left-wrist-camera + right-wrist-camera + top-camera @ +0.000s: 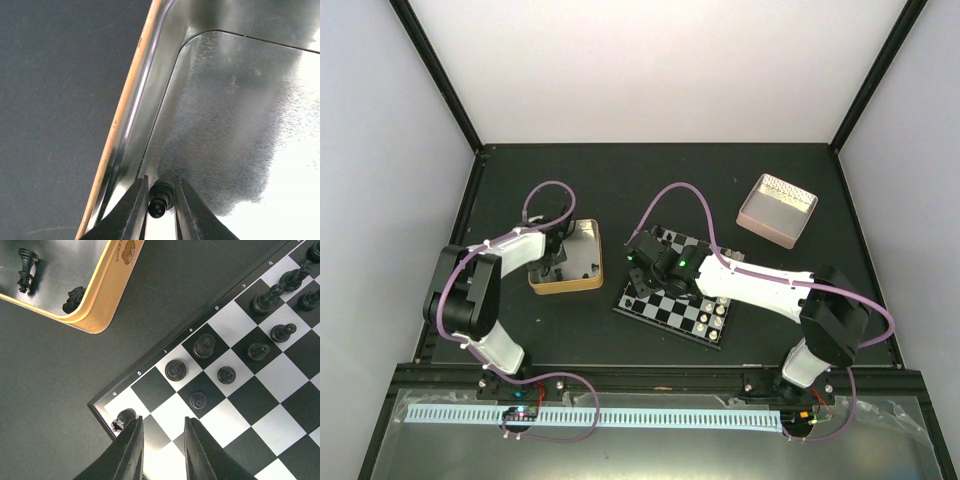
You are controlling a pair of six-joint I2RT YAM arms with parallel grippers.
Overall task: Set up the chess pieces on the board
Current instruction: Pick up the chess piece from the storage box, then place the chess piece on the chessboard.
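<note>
From above, your board (670,312) lies mid-table beside the tin (567,285); left wrist, your left gripper (161,186) clamps one piece (161,197) inside the tin; right wrist, your right gripper (163,424) hangs apart and empty over the part-filled board's corner, two pieces (74,299) waiting in the tin.

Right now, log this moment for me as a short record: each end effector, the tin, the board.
left end effector: inside the tin, fingers closed on a black piece beside the wall
right end effector: open, empty, above a corner of the board
corner piece: black, on the corner square beside the right fingers
set pieces: black, standing in two rows along one board edge
leftover pieces: two, black, in the tin
pink box: far right, apart from both arms
</note>
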